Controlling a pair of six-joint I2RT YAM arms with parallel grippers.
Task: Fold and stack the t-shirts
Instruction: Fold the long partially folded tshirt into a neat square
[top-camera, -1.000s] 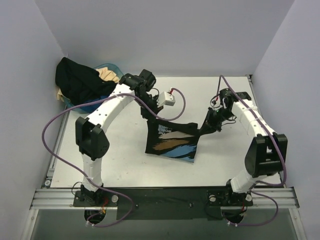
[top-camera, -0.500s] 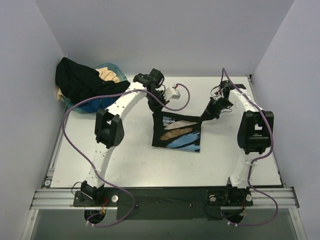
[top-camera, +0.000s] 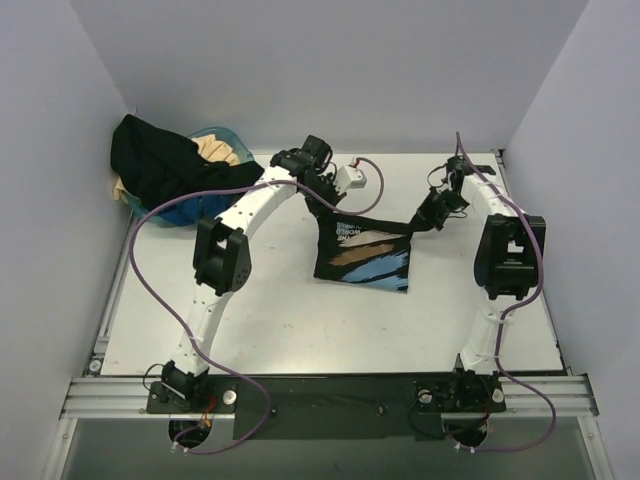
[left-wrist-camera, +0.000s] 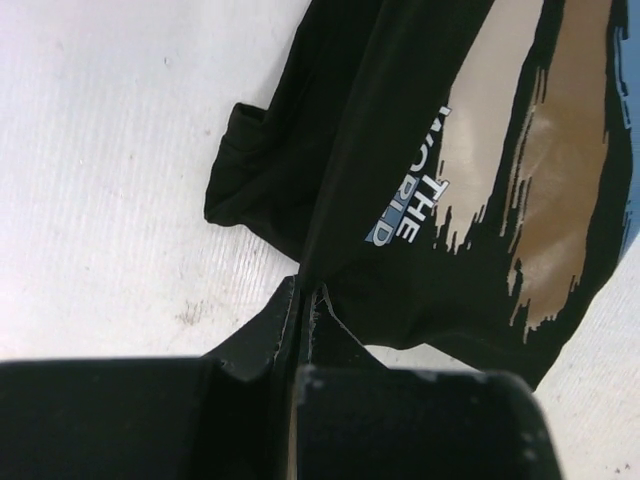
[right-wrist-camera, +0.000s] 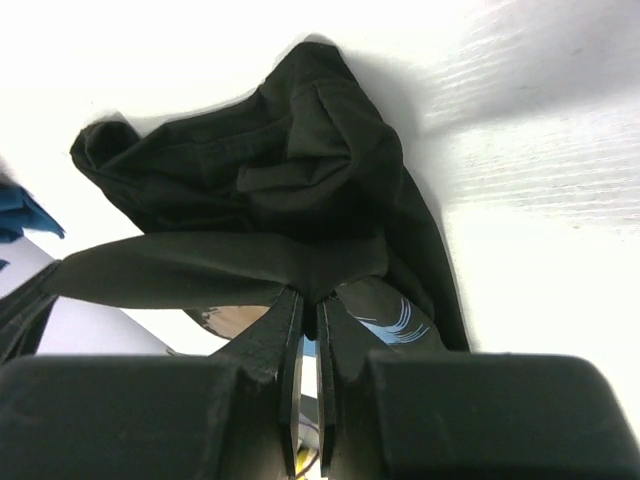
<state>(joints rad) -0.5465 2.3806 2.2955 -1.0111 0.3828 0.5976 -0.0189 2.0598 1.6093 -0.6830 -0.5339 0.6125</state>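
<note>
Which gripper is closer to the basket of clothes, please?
Left. The left gripper, shut on one corner of the printed shirt, is right of the basket; the right gripper holds the other corner, farther right.

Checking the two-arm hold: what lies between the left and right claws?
The printed black t-shirt spans it, pinched by the left claw and right claw; the top view shows this.

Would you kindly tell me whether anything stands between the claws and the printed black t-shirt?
Nothing visible does: the left claw and the right claw each pinch an upper corner of the printed t-shirt directly. The basket sits apart at the far-left corner.
</note>
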